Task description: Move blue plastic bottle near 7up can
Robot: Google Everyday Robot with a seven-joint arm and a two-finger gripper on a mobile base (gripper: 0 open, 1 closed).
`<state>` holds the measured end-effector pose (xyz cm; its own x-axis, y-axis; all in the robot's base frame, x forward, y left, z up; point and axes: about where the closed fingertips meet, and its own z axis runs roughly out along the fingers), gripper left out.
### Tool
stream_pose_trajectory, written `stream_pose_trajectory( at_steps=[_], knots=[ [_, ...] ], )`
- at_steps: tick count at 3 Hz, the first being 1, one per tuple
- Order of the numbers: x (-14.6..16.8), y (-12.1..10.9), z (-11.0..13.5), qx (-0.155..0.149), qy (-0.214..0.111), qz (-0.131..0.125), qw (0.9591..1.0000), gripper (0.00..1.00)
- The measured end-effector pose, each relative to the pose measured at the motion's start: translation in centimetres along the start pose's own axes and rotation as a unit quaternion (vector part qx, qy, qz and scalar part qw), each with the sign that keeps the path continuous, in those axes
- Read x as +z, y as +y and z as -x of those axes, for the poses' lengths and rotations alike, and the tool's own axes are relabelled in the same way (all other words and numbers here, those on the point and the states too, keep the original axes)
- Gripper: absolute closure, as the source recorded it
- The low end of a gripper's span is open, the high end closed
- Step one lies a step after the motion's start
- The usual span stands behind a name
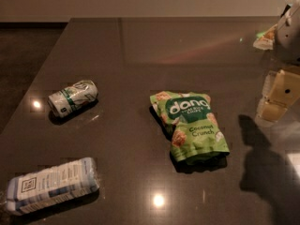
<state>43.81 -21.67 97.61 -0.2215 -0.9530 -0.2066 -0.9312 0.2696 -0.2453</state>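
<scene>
The blue plastic bottle (50,185) lies on its side at the front left of the dark table, its pale blue and white label facing up. The 7up can (72,98) lies on its side further back on the left, well apart from the bottle. My gripper (277,96) is at the far right edge of the view, cream-coloured, hanging above the table and far from both things. It holds nothing that I can see.
A green "dang" Coconut Crunch snack bag (191,124) lies in the middle of the table (140,50). One finger of my gripper shows at the back right. The table's left edge runs diagonally past the can.
</scene>
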Motion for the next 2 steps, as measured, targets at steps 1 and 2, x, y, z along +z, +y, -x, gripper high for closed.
stream_pose_trajectory(
  at_steps=[1,2],
  knots=[
    [0.0,0.0,0.0,0.0,0.0,0.0,1.0,0.0],
    [0.0,0.2,2.6,-0.024,-0.016,0.01,0.9995,0.0]
  ],
)
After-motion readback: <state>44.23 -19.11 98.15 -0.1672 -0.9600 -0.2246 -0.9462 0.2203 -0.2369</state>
